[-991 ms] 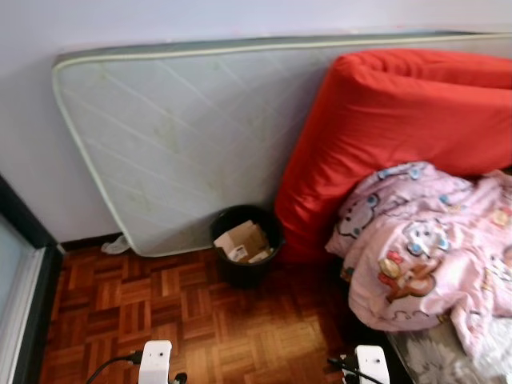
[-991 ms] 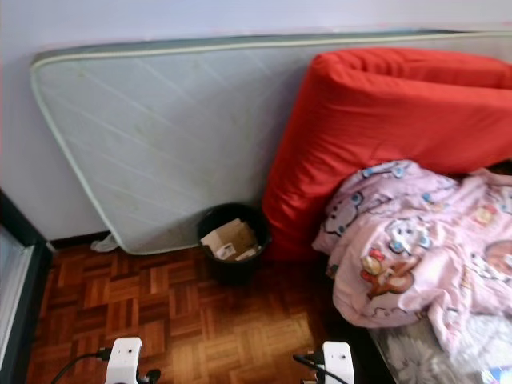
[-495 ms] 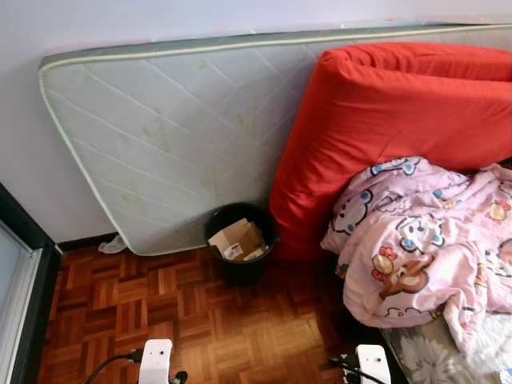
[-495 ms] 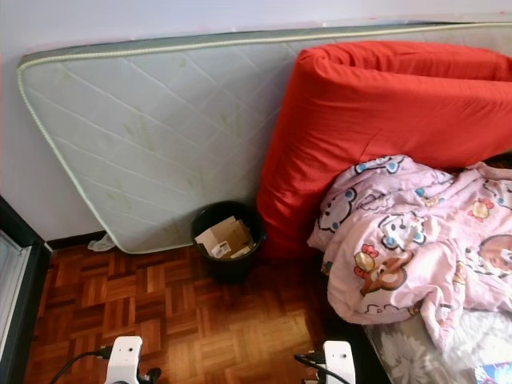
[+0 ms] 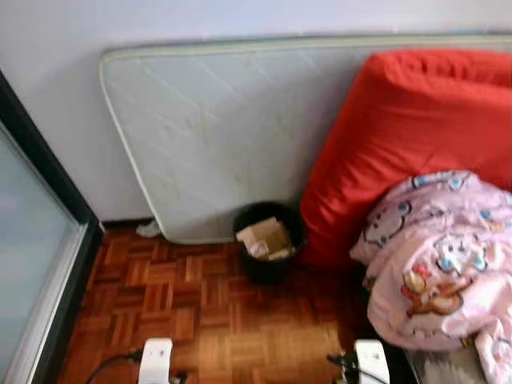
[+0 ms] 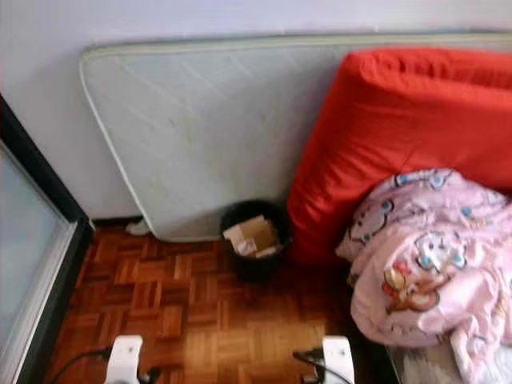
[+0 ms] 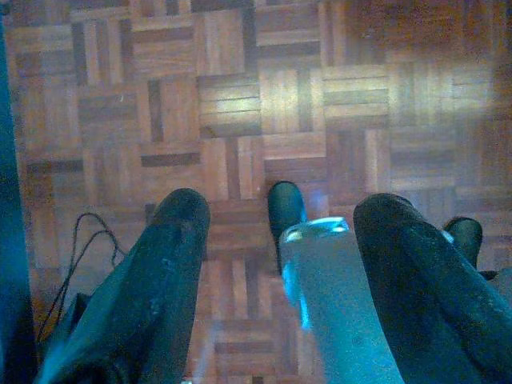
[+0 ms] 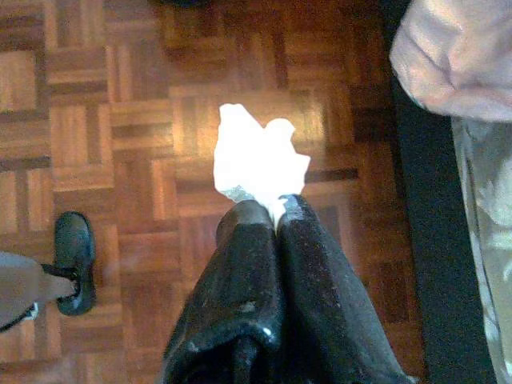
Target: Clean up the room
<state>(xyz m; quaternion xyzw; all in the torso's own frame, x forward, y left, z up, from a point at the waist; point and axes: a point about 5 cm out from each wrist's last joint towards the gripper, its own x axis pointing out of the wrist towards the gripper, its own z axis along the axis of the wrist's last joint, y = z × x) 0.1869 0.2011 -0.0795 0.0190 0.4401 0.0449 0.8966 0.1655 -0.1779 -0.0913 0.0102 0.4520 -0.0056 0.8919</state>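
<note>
My right gripper point(image 8: 270, 210) is shut on a crumpled white paper point(image 8: 256, 160) and holds it above the parquet floor, beside the bed's edge. My left gripper point(image 7: 282, 212) is open with nothing between its fingers, also over the floor. A black waste bin point(image 5: 270, 252) with cardboard scraps point(image 5: 266, 238) in it stands on the floor ahead, against a white mattress point(image 5: 224, 136) that leans on the wall. A small white scrap point(image 5: 148, 230) lies by the mattress's lower left corner.
A red mattress point(image 5: 416, 136) leans right of the bin, with a pink cartoon blanket point(image 5: 440, 272) heaped on the bed in front of it. A glass door with a dark frame point(image 5: 56, 240) runs along the left. Open parquet point(image 5: 200, 320) lies between me and the bin.
The whole picture has shifted right and blurred, so the camera has turned left; more of the glass door shows. The bin, mattresses and blanket have not moved.
</note>
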